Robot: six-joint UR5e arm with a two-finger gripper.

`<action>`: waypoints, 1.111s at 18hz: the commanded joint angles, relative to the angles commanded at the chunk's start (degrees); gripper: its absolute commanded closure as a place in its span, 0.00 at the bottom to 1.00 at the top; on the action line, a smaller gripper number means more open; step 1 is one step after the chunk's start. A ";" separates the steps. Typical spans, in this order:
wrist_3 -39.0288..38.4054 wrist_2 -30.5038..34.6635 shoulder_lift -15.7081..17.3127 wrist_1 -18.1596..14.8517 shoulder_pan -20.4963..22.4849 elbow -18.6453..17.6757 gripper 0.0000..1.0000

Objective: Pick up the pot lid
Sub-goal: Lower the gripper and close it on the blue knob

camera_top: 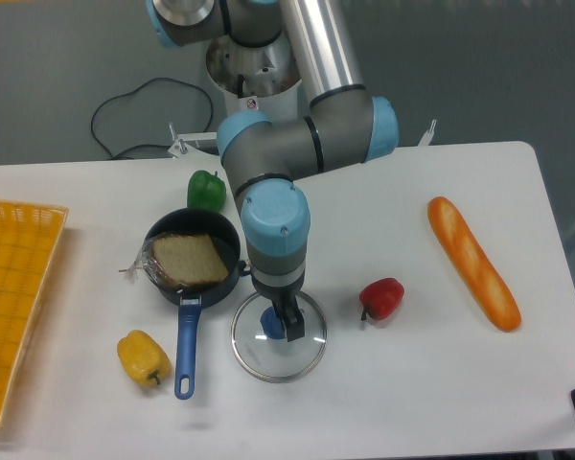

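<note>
Your pot lid [279, 365] lies flat on the table [412, 393], directly below the hand as you look from the camera, its glass disc clear and its blue knob [273, 325] facing up. Your gripper [268, 301] is open, with its two fingertips spread apart; one overlaps the knob in this view, and you can't tell from here whether it touches. Just beside the hand, on the camera's left, you have the black pan [232, 251] with a brown slice of bread [188, 260] in it, and its blue handle [186, 350] reaching toward you. Behind the pan sits a green pepper [207, 191]. Nearer you than the hand and farther left is a yellow pepper [142, 357], with an orange basket [19, 278] well out at the left edge. On the camera's right of the hand, you see a red fruit or vegetable [381, 299], then, well apart, a long orange-brown loaf [474, 264] lying at a slant.
</note>
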 joint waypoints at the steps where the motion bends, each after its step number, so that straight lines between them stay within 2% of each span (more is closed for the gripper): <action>1: -0.09 0.00 -0.36 0.00 0.00 0.00 0.00; 20: 0.00 0.00 -2.56 0.44 0.00 0.00 0.00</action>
